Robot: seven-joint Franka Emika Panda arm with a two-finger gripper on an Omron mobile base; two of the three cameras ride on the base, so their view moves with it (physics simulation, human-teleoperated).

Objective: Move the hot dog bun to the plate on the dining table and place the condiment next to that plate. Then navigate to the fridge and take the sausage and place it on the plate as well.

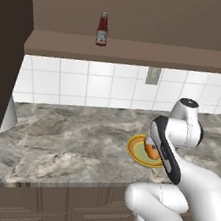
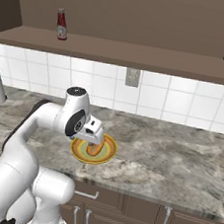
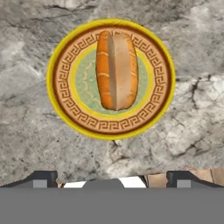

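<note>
While the gripper [image 3: 112, 177] hangs above the marble counter [image 1: 67, 141] with fingers spread wide and grasping nothing, we find the hot dog bun [image 3: 117, 70] lying centred on the yellow plate [image 3: 65, 111]. We note the ketchup bottle [image 1: 102, 29] upright on the brown shelf [image 1: 142, 52] above.

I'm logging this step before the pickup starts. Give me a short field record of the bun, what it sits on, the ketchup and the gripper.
bun: hot dog bun, split side up, lying on the yellow plate
plate location: marble counter below the tiled wall
condiment: red ketchup bottle, upright on the brown shelf above the counter
gripper: gripper open, hovering above the bun, holding nothing
</note>
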